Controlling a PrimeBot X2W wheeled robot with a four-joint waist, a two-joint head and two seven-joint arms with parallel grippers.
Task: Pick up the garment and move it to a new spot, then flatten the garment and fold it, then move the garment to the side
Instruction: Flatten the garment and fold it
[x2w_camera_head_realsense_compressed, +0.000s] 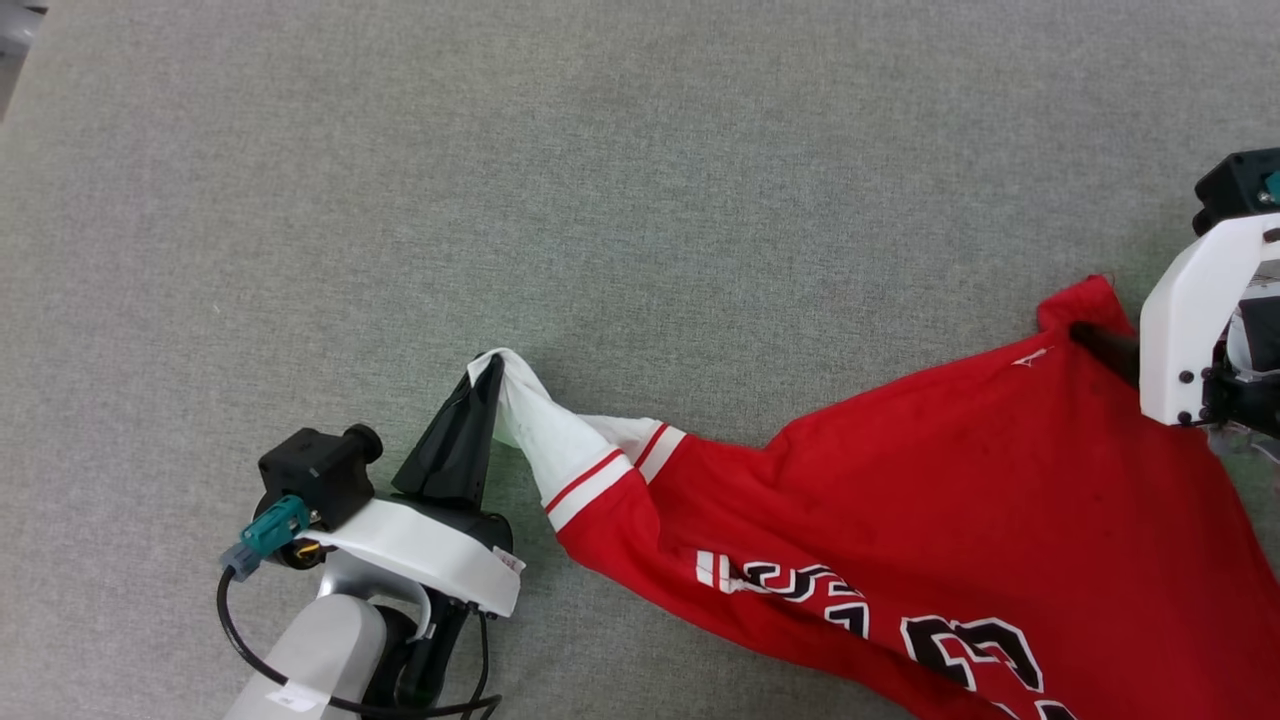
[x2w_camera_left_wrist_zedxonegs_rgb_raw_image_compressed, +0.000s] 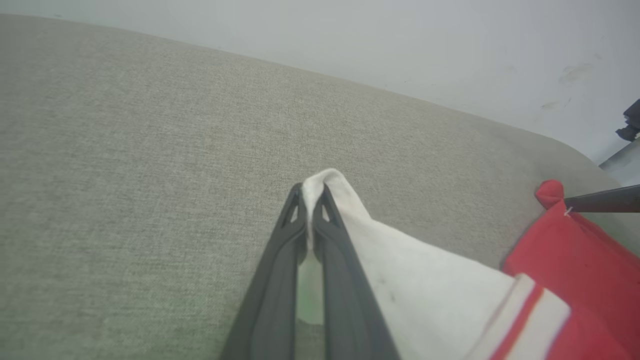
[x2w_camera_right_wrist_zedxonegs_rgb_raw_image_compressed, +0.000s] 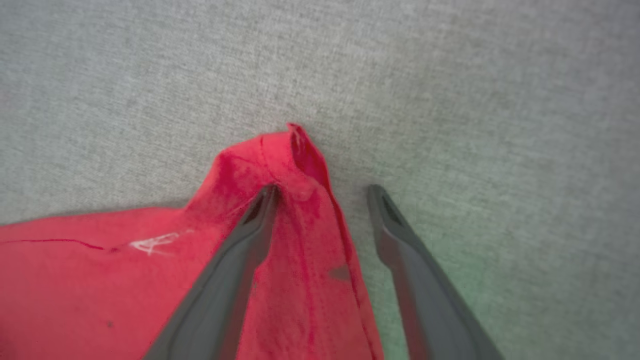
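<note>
Pinching garment (x2w_camera_head_realsense_compressed: 950, 500) by its white sleeve tip, lower left of the head view, with left gripper (x2w_camera_head_realsense_compressed: 487, 375) clamped shut. Stretched from there toward the right edge, long axis left to right, red corner lying between right gripper (x2w_camera_right_wrist_zedxonegs_rgb_raw_image_compressed: 322, 192) fingers (x2w_camera_right_wrist_zedxonegs_rgb_raw_image_compressed: 240, 250), spread wide, ungripped. Probably needing that closure next.

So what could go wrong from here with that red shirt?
1. The left gripper pinches only the tip of the white corner of the shirt; a tug might slip it free.
2. The right gripper is open, one finger on the red corner, one on the grey surface beside it; pulling now would likely drag the shirt lopsided.
</note>
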